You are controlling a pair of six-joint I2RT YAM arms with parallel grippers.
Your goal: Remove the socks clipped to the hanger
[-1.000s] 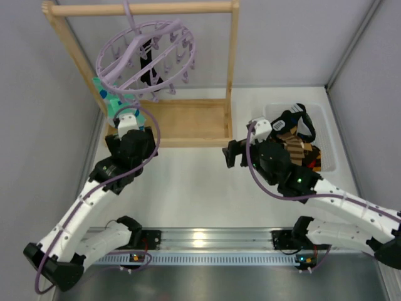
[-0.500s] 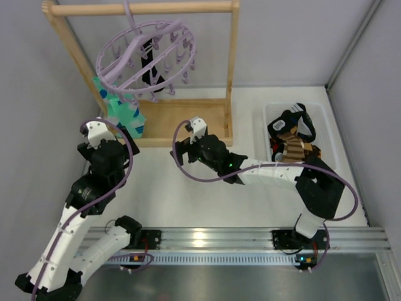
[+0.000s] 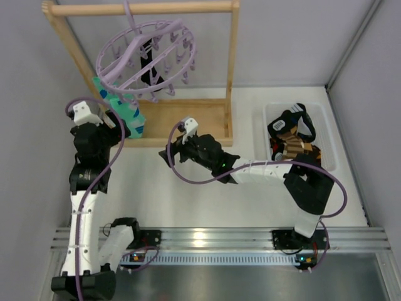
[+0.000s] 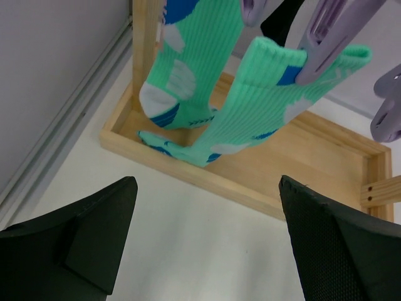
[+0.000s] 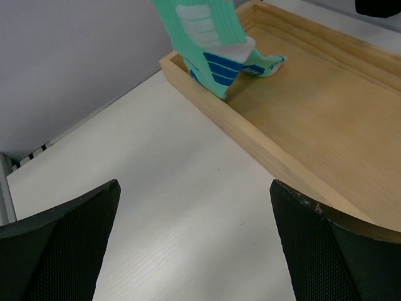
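The left gripper [image 4: 207, 188] and right gripper [image 5: 194, 188] are both gaping wide and empty near teal socks [image 4: 250, 106] hanging from the hanger [image 3: 147, 59], far left.

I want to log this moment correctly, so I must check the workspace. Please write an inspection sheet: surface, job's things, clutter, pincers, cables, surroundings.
Surface: white table, no spills seen.
Job's things: lilac hanger hooked on the wooden rack; teal socks and a black sock clipped to it; other socks lie in the clear bin.
Clutter: nothing seen.
Pincers: left pincer and right pincer both open, empty, facing the teal socks.
Cables: lilac cables loop loosely off both arms.
Surroundings: grey walls; metal rail at the near edge.
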